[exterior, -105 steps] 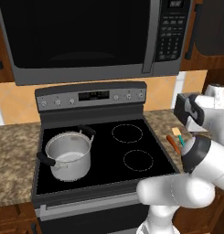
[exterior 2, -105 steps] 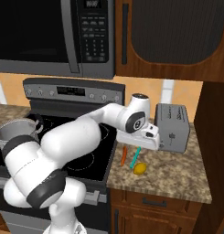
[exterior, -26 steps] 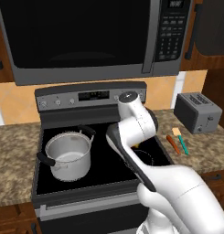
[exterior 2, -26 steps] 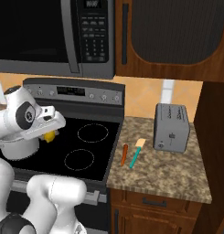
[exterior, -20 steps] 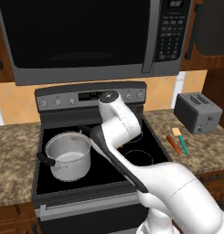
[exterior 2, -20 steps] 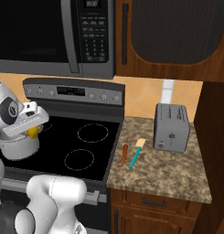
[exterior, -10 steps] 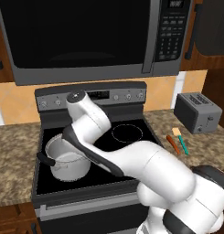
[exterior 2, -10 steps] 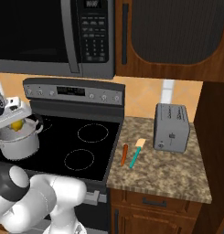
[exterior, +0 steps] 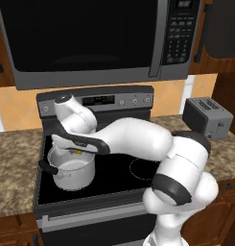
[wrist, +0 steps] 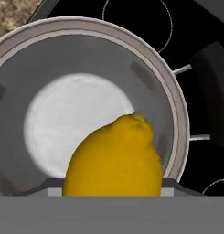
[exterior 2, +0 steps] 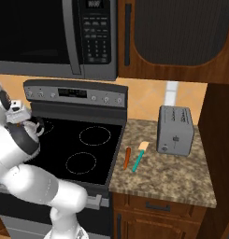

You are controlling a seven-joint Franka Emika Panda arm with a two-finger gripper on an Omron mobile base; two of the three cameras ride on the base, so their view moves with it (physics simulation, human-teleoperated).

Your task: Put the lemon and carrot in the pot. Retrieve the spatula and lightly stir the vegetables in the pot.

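Gripper (exterior: 76,150) closed on the lemon (wrist: 114,159), hanging directly over the open mouth of the pot (exterior: 71,169), which sits on the front-left burner of the stove (exterior: 114,168). Swung across from the counter on the right of the stove over the last few seconds, carrying the lemon the whole way; a second ago still short of the pot, now centred above it. Seen from the hand, yellow fruit against the bare steel floor inside the rim (wrist: 177,105), nothing else in there yet. Means the transport leg of the first item looks finished: release next, probably straight down, with little chance of missing given how small the fruit is against the opening. Carrot (exterior 2: 127,158) and spatula (exterior 2: 139,158) lying side by side, just apart, near the left edge of the counter (exterior 2: 172,177), in front of the toaster (exterior 2: 175,130), untouched. Roughly a quarter through by that reckoning: carrot trip, spatula pickup and stirring all outstanding.
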